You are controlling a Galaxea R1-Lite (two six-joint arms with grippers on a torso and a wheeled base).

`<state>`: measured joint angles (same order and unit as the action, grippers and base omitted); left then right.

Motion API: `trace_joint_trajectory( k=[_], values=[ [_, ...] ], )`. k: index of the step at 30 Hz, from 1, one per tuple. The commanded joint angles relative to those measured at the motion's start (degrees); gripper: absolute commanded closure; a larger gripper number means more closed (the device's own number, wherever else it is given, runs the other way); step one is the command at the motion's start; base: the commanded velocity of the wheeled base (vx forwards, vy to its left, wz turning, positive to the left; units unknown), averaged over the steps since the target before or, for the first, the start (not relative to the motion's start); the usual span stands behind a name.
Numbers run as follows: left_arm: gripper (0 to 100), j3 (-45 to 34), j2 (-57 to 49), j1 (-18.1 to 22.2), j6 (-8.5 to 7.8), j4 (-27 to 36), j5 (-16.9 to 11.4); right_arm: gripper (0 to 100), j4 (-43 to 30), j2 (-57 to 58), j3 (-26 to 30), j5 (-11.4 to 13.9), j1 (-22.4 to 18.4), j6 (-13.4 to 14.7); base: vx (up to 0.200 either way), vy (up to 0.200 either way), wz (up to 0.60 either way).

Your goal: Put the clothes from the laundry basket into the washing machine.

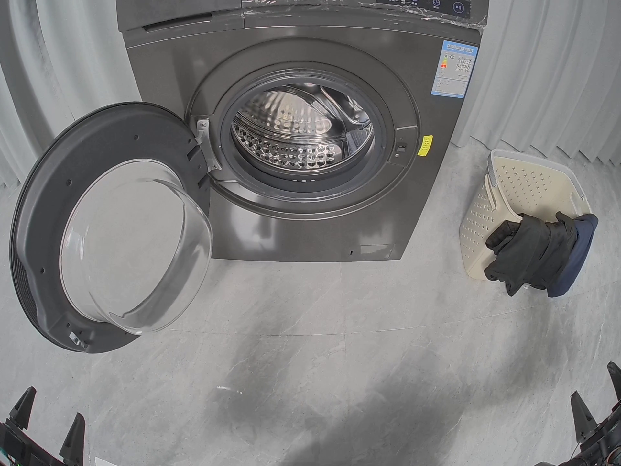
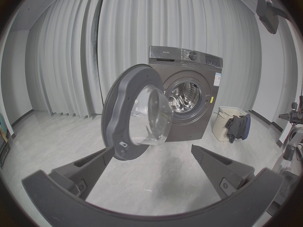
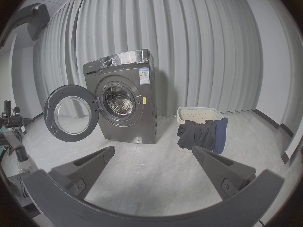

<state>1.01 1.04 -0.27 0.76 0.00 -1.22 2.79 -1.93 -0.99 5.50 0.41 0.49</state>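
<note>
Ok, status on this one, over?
Left end effector, right end effector open, unloaded. Clothes draped over laundry basket rim, beside washing machine. Door open, nothing blocking.

Open door (image 1: 110,228) beside unobstructed drum mouth (image 1: 303,131)

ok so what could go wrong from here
The black garment and blue garment hang over the rim of the laundry basket; pulling one might drag the other onto the floor or tip the basket. The open door juts out on the robot's left, so an arm carrying clothes could bump it.
</note>
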Motion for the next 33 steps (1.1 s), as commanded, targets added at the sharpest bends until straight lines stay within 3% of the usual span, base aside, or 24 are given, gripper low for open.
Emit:
trace_joint_trajectory(
  k=[1,2,3,6,15,33],
  values=[
    [0,-0.9,-0.9,0.0,0.04,0.0,0.0,0,-1.6,1.9,1.0,-2.2,-0.4,0.0,0.0,-0.2,0.0],
    [0,-0.9,-0.9,-0.1,0.04,0.0,0.0,0,-2.2,1.8,1.0,-3.5,-0.3,0.0,0.0,-0.2,0.0],
    [0,-0.9,-0.9,0.0,0.04,0.0,0.0,0,-3.9,1.8,0.8,-6.8,-0.3,0.9,0.0,-0.2,0.0],
    [0,-0.9,-0.9,0.0,-0.05,0.0,0.0,0,-3.1,1.9,0.9,-5.8,-0.4,0.4,0.0,-0.2,0.0],
    [0,-0.9,-0.9,0.0,0.04,0.0,0.0,0,-3.0,1.9,1.0,-5.7,-0.4,0.0,0.0,0.0,0.0],
    [0,-0.9,-0.9,0.0,0.04,0.0,0.0,0,-3.1,1.9,1.0,-5.7,-0.4,0.0,0.0,-0.2,0.0]
  ],
)
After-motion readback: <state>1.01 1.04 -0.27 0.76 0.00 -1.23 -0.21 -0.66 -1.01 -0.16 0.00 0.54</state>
